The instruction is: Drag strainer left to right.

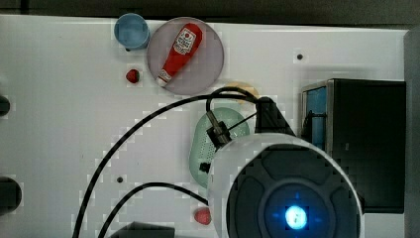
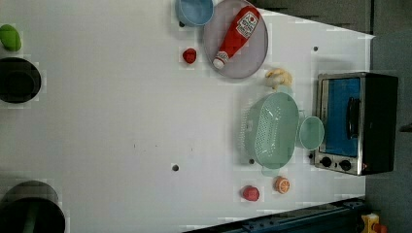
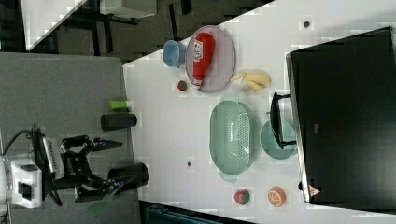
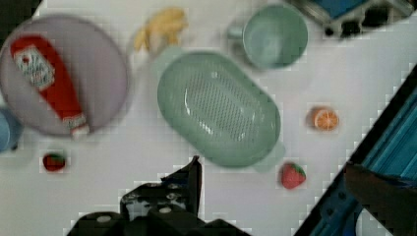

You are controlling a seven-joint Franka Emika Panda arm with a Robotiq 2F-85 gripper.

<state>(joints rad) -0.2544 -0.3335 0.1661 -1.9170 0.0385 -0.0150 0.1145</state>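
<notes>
Strainer (image 2: 272, 128) glossy perforated plastic; tabletop (image 2: 121, 121) smooth matt white.

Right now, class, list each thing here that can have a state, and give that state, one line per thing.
strainer: upright, empty, on the table
gripper: open, holding nothing
ketchup bottle: lying on the grey plate
green mug: upright, empty
toaster oven: door shut

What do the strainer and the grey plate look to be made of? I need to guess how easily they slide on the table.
The strainer looks like moulded plastic, semi-gloss: even pale mint colour, soft highlights, regular small holes. The plate under the ketchup bottle looks like matte plastic or melamine: flat grey, no glare; ceramic can't be ruled out.
</notes>
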